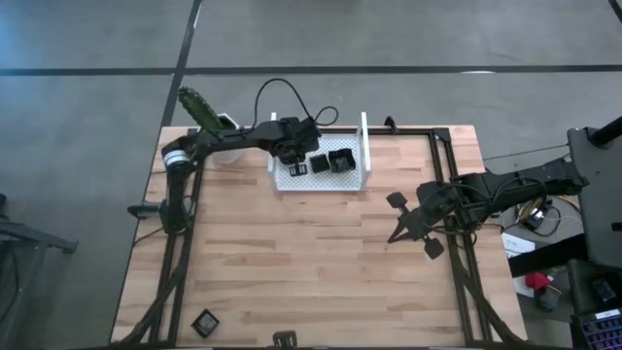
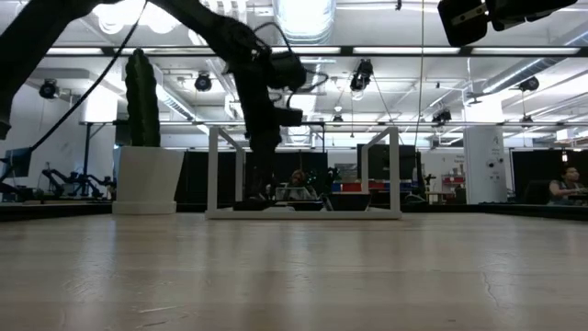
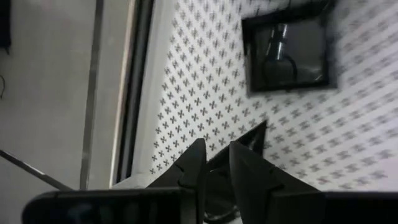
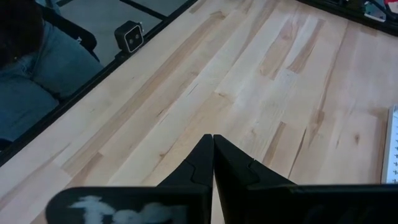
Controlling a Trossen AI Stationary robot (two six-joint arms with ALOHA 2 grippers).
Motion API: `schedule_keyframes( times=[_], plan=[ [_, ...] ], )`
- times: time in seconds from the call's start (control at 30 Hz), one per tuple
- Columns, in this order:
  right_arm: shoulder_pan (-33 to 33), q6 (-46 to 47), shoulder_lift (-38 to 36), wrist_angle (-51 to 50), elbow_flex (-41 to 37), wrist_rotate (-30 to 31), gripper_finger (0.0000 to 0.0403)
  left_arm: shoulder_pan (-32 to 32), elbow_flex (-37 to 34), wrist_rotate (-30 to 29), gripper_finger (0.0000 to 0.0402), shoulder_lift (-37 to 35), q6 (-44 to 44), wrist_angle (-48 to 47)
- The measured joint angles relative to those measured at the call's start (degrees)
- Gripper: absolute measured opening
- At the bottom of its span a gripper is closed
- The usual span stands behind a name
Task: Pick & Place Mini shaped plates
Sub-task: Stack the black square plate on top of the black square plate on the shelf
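Three small dark plates (image 1: pixel 320 163) lie in the white perforated tray (image 1: pixel 362 183) at the far side of the bench (image 1: pixel 311 272); a square one (image 3: pixel 287 53) shows clearly from the left wrist. The left gripper (image 3: pixel 214 163) is down in the tray's left part, its fingers (image 3: pixel 194 163) a narrow gap apart above a dark plate (image 3: pixel 249 138) lying on the tray floor. A cactus in a white pot (image 1: pixel 206 112) stands just beyond the tray's left. The right gripper (image 4: pixel 212 155) hovers over bare wood at the right, fingers pressed together, holding nothing.
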Motion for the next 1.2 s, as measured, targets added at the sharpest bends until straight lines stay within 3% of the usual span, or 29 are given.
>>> schedule_keyframes(
  times=[0.27, 0.67, 0.9, 1.2],
  plan=[
    [0.00, -0.34, -0.01, -0.82, 0.00, 0.00, 0.0008, -9.28, 1.32, 0.09, 0.0067, -7.70, -9.06, -9.38],
    [0.00, -2.16, 0.00, -0.98, 0.00, -0.02, 0.0008, -36.57, -0.48, -1.83, 0.0067, -17.70, -32.76, -17.73],
    [0.00, -3.36, -0.02, -0.98, 0.00, -0.04, 0.0008, -51.52, -0.49, -4.37, 0.0067, -18.22, -51.49, -20.85],
    [0.00, -4.37, 0.00, -0.70, 0.00, -0.04, 0.0008, -66.29, -1.86, -3.99, 0.0067, -17.97, -85.55, -23.73]
  ],
)
